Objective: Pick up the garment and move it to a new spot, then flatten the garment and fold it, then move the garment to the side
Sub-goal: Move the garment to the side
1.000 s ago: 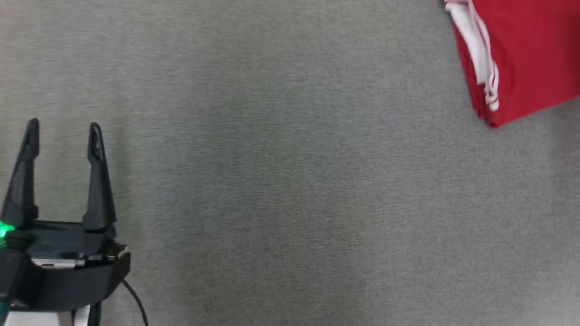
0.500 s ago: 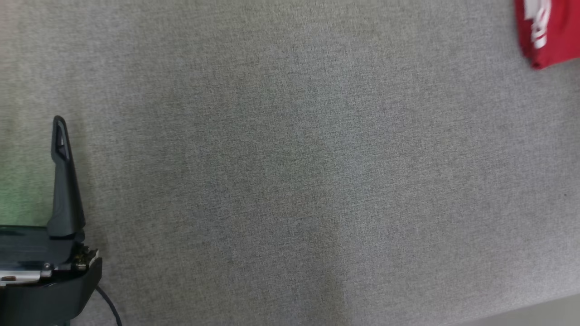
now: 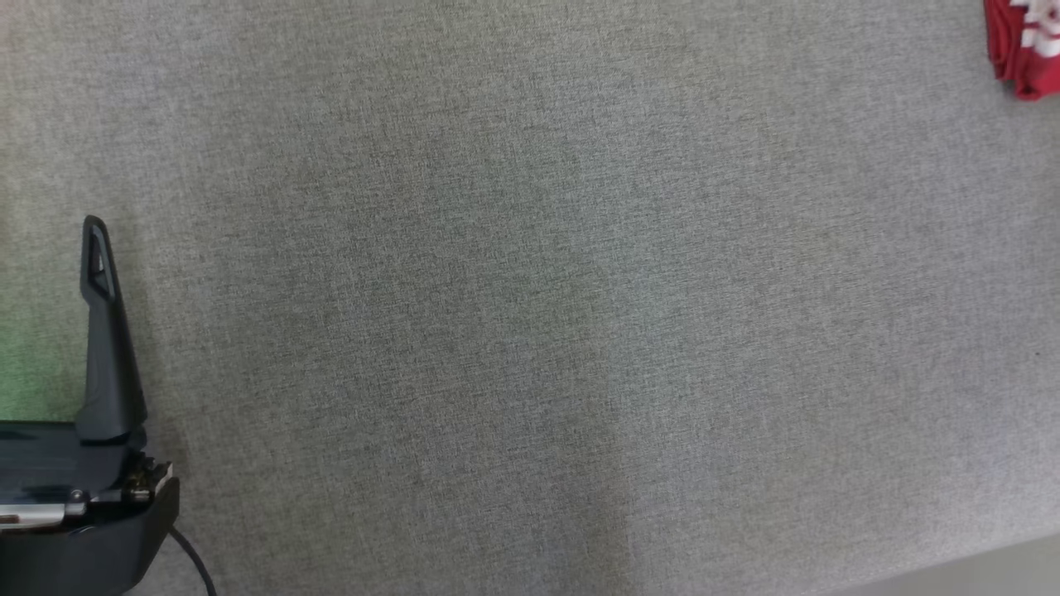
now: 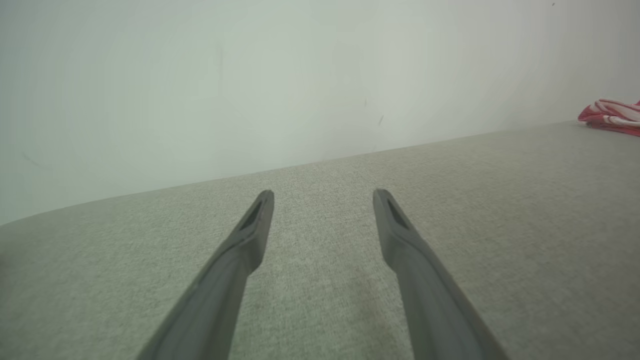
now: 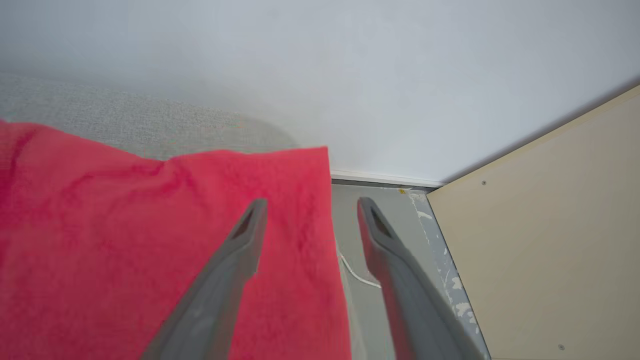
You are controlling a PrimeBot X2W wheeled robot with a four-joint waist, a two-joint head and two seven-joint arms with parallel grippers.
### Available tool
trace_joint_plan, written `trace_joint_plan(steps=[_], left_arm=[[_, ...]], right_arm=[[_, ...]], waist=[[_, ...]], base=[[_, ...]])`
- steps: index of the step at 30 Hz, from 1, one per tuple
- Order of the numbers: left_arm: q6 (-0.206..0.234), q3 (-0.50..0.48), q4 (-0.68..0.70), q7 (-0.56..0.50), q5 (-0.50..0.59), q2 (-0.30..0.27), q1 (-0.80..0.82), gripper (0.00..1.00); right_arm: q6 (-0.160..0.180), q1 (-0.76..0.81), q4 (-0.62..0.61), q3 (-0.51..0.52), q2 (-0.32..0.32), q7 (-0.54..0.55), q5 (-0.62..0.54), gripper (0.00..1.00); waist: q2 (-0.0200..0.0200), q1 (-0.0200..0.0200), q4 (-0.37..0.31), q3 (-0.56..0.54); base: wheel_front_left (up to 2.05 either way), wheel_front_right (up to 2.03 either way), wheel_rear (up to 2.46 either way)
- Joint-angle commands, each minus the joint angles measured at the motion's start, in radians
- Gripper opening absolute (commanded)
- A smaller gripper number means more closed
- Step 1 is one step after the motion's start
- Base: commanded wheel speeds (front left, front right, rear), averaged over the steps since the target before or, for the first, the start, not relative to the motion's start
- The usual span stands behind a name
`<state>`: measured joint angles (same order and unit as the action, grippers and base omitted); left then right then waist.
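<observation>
**Jaws open on both arms; garment (image 5: 150, 240) lies at the right edge**

Jaw state: the left gripper (image 4: 322, 200) holds its two fingers well apart, with nothing between them, low over the bare grey fabric surface (image 3: 530, 298). The right gripper (image 5: 310, 207) also has its fingers spread. They grip nothing and hang above the garment's outer edge.

Location of the work item: the red garment with white stripes rests on the far right of the surface, well apart from the left gripper. In the head view a corner of it shows at the upper right. Its layered edge there suggests that it is folded.

Hazards:
- The garment's edge lies at, or just beside, the rim of the surface. A nudge from the right gripper's fingers as they withdraw could push the cloth over the rim to the floor (image 5: 395, 240).
- A fingertip that catches a layer could lift it and undo the fold.
- Whether the cloth overhangs the rim cannot be told.

Surroundings: the surface is a flat, grey woven textile with no visible creases. A plain pale wall (image 4: 250, 75) rises behind it. Below the right rim, the floor carries a thin white cable (image 5: 355, 272) and a worn patch. A beige panel (image 5: 540, 240) stands beside it.
</observation>
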<state>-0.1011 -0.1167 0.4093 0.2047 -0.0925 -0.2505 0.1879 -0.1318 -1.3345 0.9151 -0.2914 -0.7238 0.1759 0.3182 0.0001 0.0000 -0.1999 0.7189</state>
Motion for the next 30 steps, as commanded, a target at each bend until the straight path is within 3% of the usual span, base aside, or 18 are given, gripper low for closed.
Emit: trace_joint_plan(steps=[1,9,17,30], left_arm=[[0.004,-0.002,-0.006,0.003,-0.003,-0.003,-0.010,1.00],[0.014,0.013,-0.075,0.031,-0.019,0.025,-0.023,1.00],[0.029,0.021,-0.197,0.056,-0.046,0.075,-0.069,1.00],[0.025,0.018,-0.337,0.060,-0.063,0.140,-0.162,1.00]], right_arm=[[0.003,-0.009,0.006,-0.002,0.003,-0.007,-0.006,1.00],[0.003,0.007,0.002,-0.033,0.029,-0.121,0.001,1.00],[0.003,0.078,-0.052,-0.044,0.104,-0.234,0.026,1.00],[0.003,0.411,-0.166,0.020,0.238,-0.364,0.039,1.00]], waist=[[-0.0001,0.0000,0.000,-0.007],[-0.0001,0.0000,0.026,-0.102],[-0.0001,0.0000,0.090,-0.269],[-0.0001,0.0000,0.169,-0.531]], base=[[0.00,0.00,0.00],[0.00,0.00,0.00],[0.00,0.00,0.00],[0.00,0.00,0.00]])
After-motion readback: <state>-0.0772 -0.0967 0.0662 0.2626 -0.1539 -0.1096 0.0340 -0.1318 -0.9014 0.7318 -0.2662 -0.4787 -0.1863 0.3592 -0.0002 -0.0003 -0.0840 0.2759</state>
